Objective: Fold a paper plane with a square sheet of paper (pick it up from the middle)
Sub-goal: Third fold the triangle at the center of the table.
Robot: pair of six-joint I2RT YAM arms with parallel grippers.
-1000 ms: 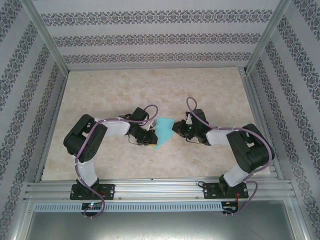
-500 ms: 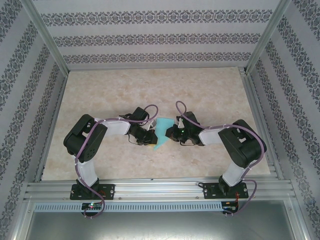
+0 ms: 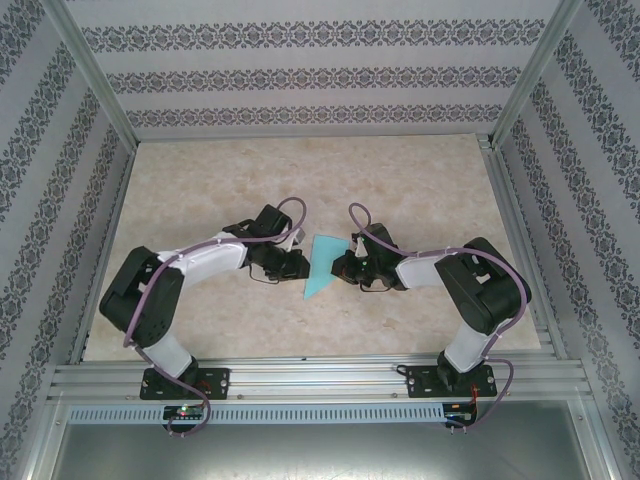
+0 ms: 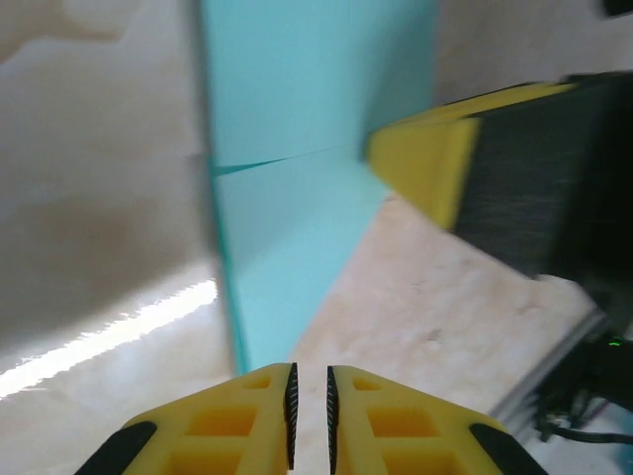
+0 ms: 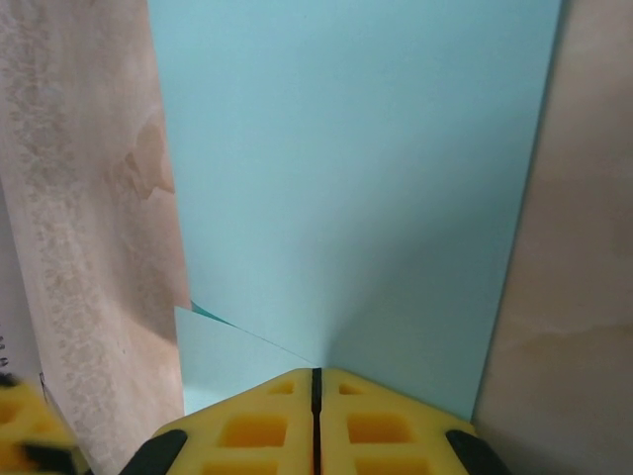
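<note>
One paper plane (image 3: 322, 263), pinched by right fingers (image 5: 247, 427).

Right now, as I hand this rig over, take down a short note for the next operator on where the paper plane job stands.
Left gripper: jaws a slit apart, empty, just short of the teal paper.
Right gripper: shut on the paper's edge, near the table's middle.
Done: some folds in; a crease and a folded flap show.
To do: remaining folds; it is not yet a slim pointed plane.
</note>
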